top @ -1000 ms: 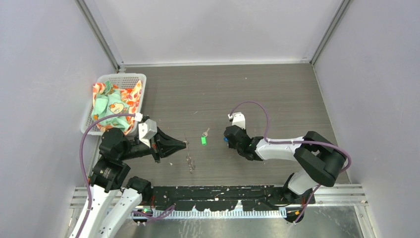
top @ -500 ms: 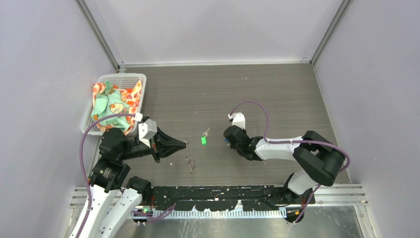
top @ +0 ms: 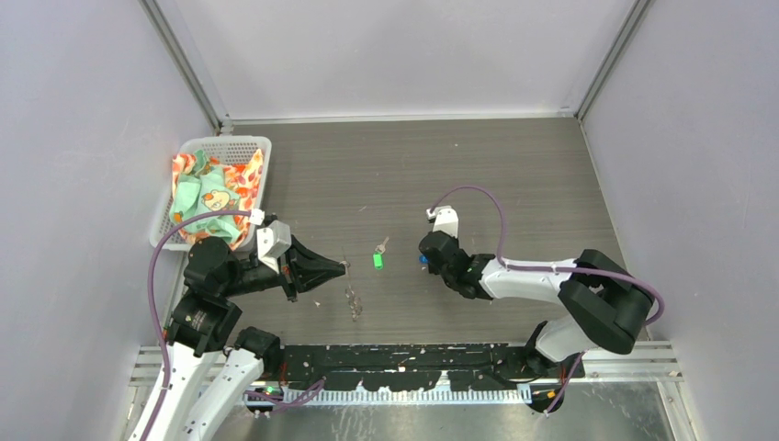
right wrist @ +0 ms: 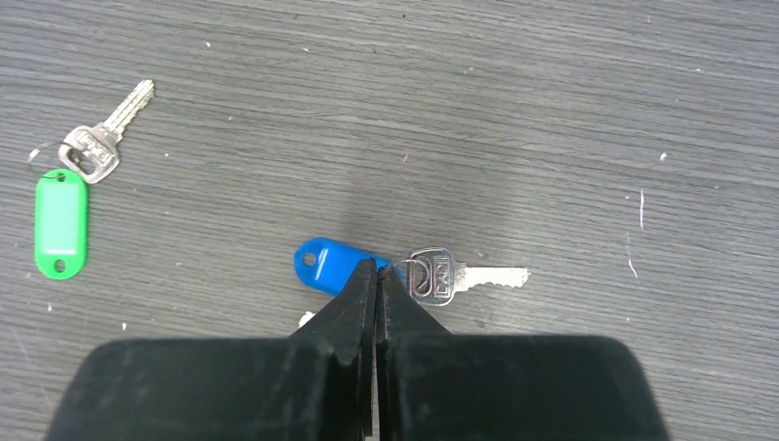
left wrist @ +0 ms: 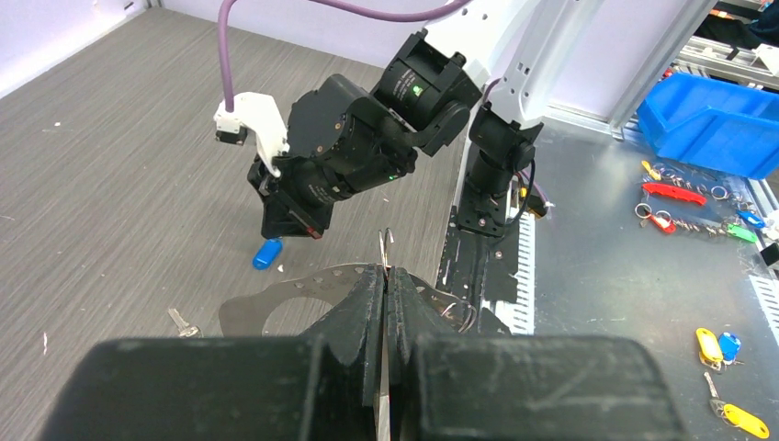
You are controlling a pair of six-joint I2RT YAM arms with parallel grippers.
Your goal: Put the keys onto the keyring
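Keyring (top: 352,297) in left claw (left wrist: 385,280), basket (top: 225,141) well aside

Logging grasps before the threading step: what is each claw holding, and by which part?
Left claw pinches the keyring by its thin wire. Right claw is shut but empty, just above the blue-tagged key, right where tag and key join.

White mesh basket (top: 228,141) at 10 o'clock on grey wood-grain table (top: 413,156), holding orange-and-green patterned cloth (top: 213,195). Left wrist view: blue bin (left wrist: 721,110) at 2 o'clock, colour-tagged spare keys (left wrist: 669,191) on metal shelf (left wrist: 625,276) at 3 o'clock.
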